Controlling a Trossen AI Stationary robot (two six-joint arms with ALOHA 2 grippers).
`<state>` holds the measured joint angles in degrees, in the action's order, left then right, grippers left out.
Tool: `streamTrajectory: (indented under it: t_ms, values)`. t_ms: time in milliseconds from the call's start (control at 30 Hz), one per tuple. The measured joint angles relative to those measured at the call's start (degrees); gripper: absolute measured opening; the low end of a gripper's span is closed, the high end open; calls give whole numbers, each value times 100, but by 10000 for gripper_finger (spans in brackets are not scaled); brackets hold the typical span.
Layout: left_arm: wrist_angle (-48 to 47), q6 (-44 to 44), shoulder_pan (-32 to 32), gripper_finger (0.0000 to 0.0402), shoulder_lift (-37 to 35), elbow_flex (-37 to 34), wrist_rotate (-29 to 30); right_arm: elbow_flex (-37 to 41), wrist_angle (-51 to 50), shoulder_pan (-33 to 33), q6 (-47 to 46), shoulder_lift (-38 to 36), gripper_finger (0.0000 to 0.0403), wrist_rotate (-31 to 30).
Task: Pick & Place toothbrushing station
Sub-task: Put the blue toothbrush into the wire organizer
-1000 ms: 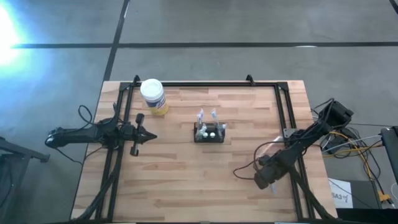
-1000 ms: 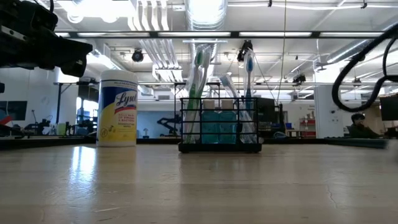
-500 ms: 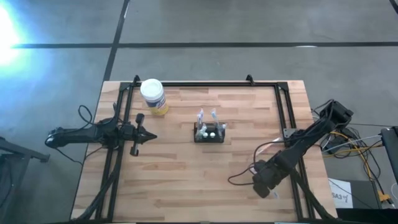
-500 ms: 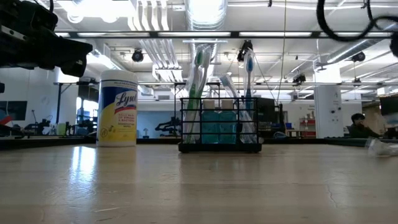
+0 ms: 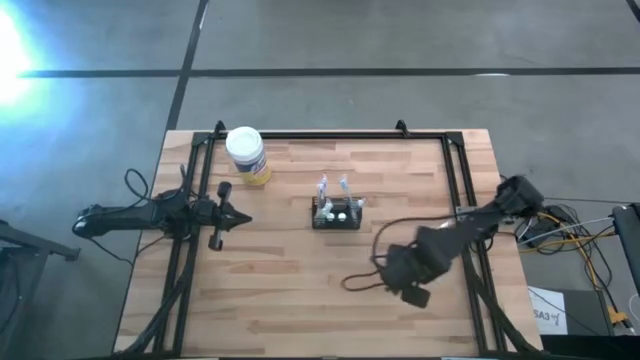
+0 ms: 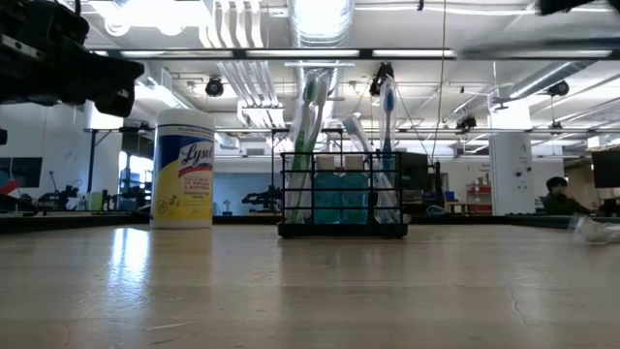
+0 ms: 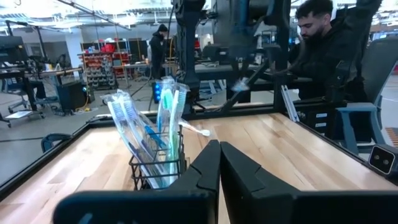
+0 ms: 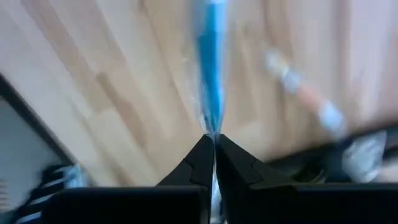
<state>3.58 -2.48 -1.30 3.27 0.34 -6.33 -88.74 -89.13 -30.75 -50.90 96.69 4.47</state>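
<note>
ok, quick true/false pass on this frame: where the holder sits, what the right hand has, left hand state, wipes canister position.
1. The black wire toothbrush holder stands upright near the table's middle. True.
2. The right hand is empty. False: its fingers are shut on a blue-handled toothbrush in clear wrap.
3. The left hand is wide open over the holder. False: it is shut and waits at the table's left side, well clear of the holder.
4. The Lysol wipes canister stands apart from the holder, toward the table's far left corner. True.
5. The holder is empty. False: several toothbrushes stand in it.
</note>
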Motion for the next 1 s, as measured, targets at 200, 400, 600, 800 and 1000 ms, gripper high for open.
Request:
streamTrajectory:
  t_ms: [200,400,600,800,1000]
  values:
    - [46,37,0,7,-4,0,26,-1101,-93,458,1560,983,11,-889]
    - [44,71,0,13,-2,0,24,-1963,-45,754,3074,1732,11,-1577]
    - [44,300,0,13,7,0,20,-2598,-85,1067,3925,2139,11,-1911]
    - [46,728,0,5,7,0,14,-2602,-89,1279,4358,2112,11,-3148]
    - [46,747,0,15,9,0,-4,-2567,-84,1334,5127,2078,11,-4960]
